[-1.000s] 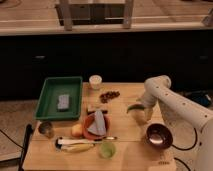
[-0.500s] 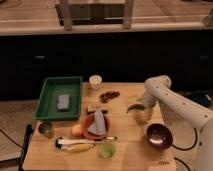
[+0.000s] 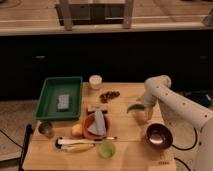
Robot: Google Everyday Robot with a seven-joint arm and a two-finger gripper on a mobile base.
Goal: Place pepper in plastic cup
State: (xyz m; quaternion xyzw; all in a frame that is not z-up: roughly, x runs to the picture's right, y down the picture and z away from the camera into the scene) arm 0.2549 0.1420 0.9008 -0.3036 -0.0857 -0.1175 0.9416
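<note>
White tubular arm (image 3: 176, 103), rounded joints; fingers (image 3: 148, 115) at its lower tip.

We count one arm with one gripper (image 3: 145, 114), low over the right side of the one wooden table (image 3: 131, 146), just beside the one green pepper (image 3: 135, 107). We count three cups: one white cup (image 3: 95, 81), one green cup (image 3: 106, 149) and one small metal cup (image 3: 46, 129). There are two round dishes: one dark bowl (image 3: 159, 134) and one red bowl (image 3: 89, 131). We also count one green tray (image 3: 50, 107), one grey sponge (image 3: 63, 102) in it, one banana (image 3: 77, 147), one round orange fruit (image 3: 76, 130), one cluster of small red pieces (image 3: 109, 95), and one grey-blue item (image 3: 99, 122) lying in the red bowl.
</note>
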